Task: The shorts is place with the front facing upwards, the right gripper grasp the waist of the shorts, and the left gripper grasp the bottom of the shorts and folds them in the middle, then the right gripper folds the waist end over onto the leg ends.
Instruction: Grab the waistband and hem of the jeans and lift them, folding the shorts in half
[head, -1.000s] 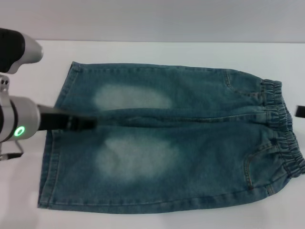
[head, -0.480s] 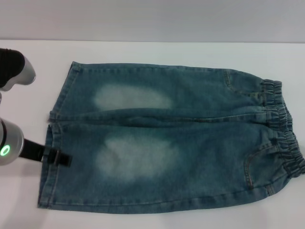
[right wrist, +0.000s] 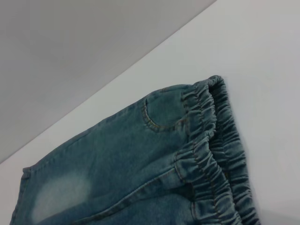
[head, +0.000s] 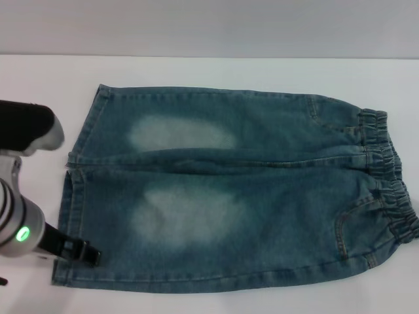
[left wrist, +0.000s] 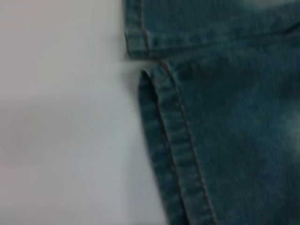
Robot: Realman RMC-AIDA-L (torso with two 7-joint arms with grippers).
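The denim shorts (head: 229, 190) lie flat and front up on the white table (head: 39, 85). The ruffled waist (head: 393, 176) is at the right, and the two straight leg hems, the bottom of the shorts (head: 69, 216), are at the left. My left gripper (head: 86, 253), on the arm with the green light, sits low over the near leg's hem by its front corner. The left wrist view shows that hem (left wrist: 173, 140) and the split between the legs up close. The right wrist view looks down on the waist (right wrist: 211, 154) from above. The right gripper itself is out of view.
Bare white table surrounds the shorts, with a grey wall (head: 209, 26) behind the far edge. The near leg's side seam lies close to the table's front edge.
My left gripper has pulled back from the middle seam of the shorts and swung toward the front, down to the near leg's hem corner. The shorts have not moved.
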